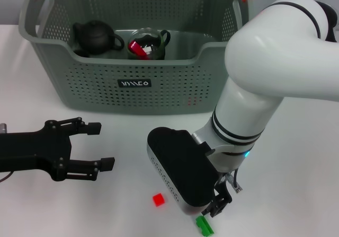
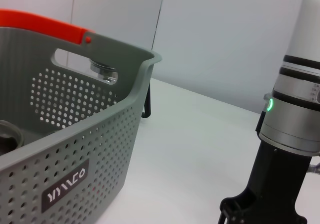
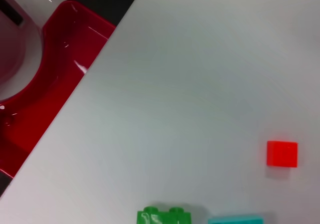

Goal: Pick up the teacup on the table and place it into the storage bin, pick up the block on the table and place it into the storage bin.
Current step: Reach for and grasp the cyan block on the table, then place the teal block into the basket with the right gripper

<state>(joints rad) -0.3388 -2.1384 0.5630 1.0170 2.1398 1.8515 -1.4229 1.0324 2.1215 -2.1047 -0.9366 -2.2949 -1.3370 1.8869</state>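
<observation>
On the white table [image 1: 307, 141], toward the far edge, sits the storage bin [image 1: 132, 83], grey-green and perforated, orange-red clips on its handles.

Inside the bin: a dark teapot [image 1: 95, 37], and beside it a glass teacup [image 1: 148, 43] with something red in it.

Nearer than the bin: 1 red block [image 1: 158, 199] on the table; 1 green block [image 1: 204, 226] beyond it, further from the bin. The right wrist view also shows the edge of a teal piece [image 3: 235, 220] just beside the green one.

Right gripper [image 1: 214, 208]: low over the table, just beside the green block. Cannot tell how its fingers stand.

Left gripper [image 1: 98, 144]: near the bin's front left, jaws spread apart, nothing between them.
</observation>
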